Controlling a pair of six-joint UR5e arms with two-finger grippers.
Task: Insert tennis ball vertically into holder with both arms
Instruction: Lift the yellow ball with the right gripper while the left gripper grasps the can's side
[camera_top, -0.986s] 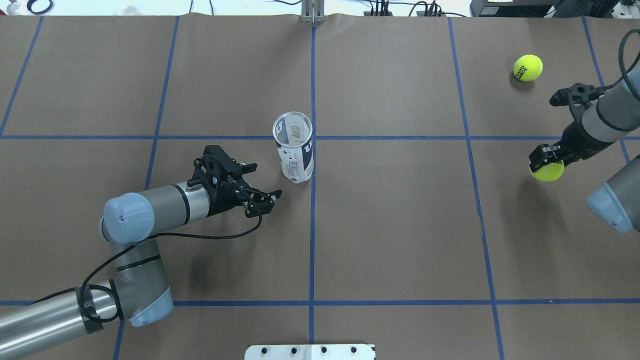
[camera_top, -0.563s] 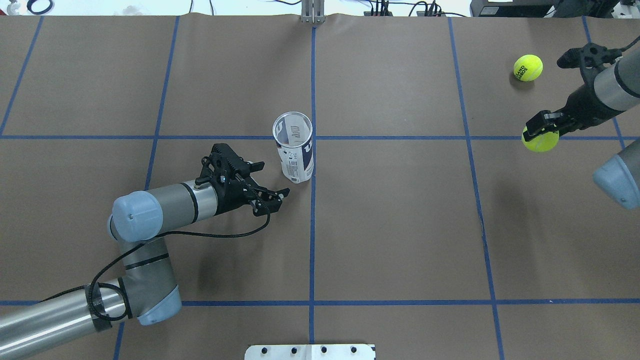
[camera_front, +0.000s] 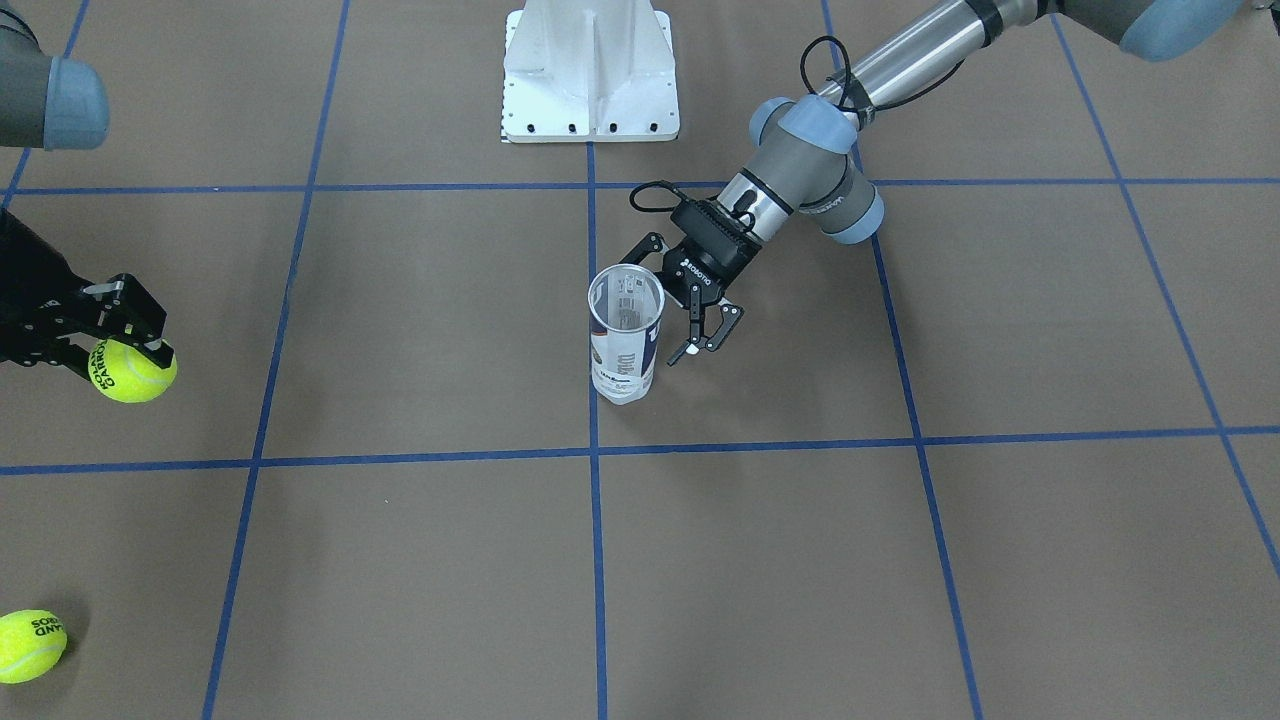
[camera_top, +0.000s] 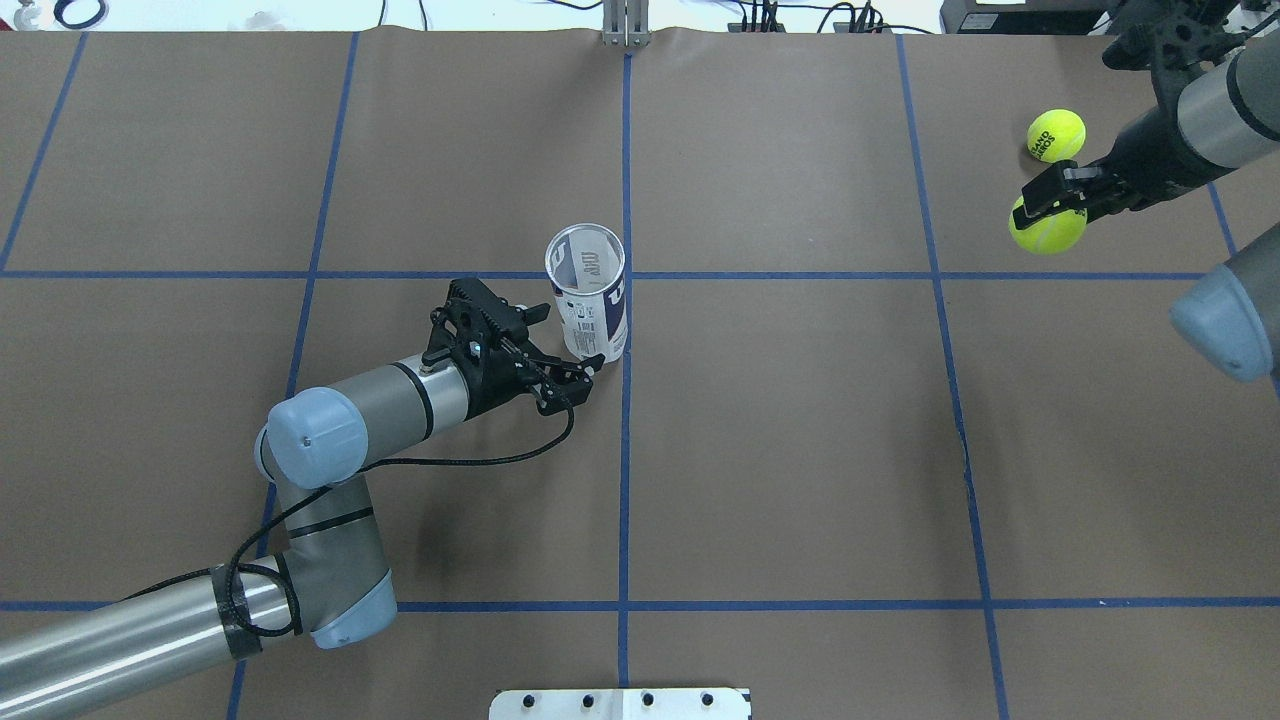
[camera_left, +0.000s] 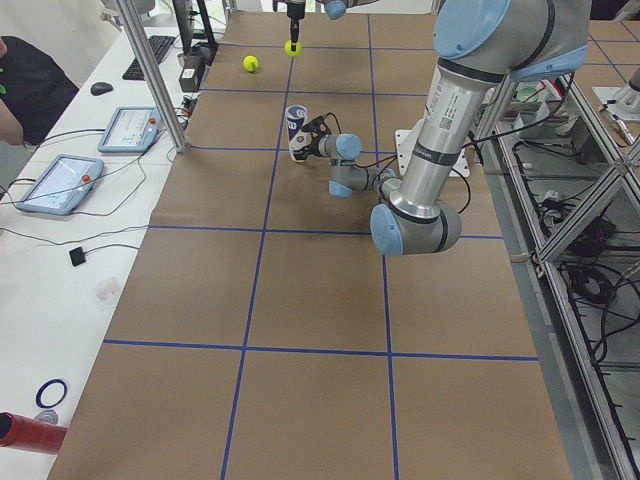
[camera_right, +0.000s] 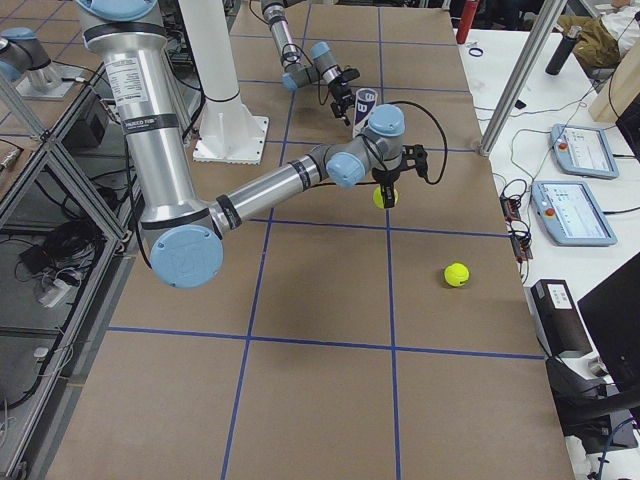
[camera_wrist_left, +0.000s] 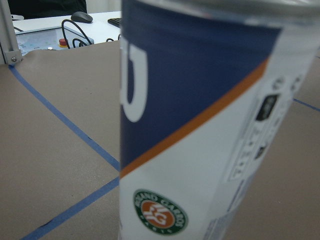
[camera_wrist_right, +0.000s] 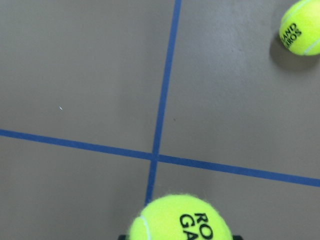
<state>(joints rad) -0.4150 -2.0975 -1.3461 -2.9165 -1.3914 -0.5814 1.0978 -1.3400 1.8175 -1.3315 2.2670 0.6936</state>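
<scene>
The holder (camera_top: 588, 300) is a clear tube with a white and navy label. It stands upright and open-topped near the table's middle, and also shows in the front view (camera_front: 625, 340). My left gripper (camera_top: 566, 340) is open, beside the tube, with its fingertips near the tube's middle. The tube's label (camera_wrist_left: 200, 125) fills the left wrist view. My right gripper (camera_top: 1055, 200) is shut on a yellow tennis ball (camera_top: 1047, 226) and holds it above the table at the far right. The held ball also shows in the right wrist view (camera_wrist_right: 180, 222) and the front view (camera_front: 132, 370).
A second tennis ball (camera_top: 1056, 135) lies on the table just beyond the held one, also in the right wrist view (camera_wrist_right: 301, 27). The white pedestal base (camera_front: 590, 70) stands at the robot's edge. Blue tape lines grid the brown table.
My left gripper has moved forward and right, up to the tube's middle. My right gripper has carried the ball away from the robot and slightly left, towards the loose ball.
</scene>
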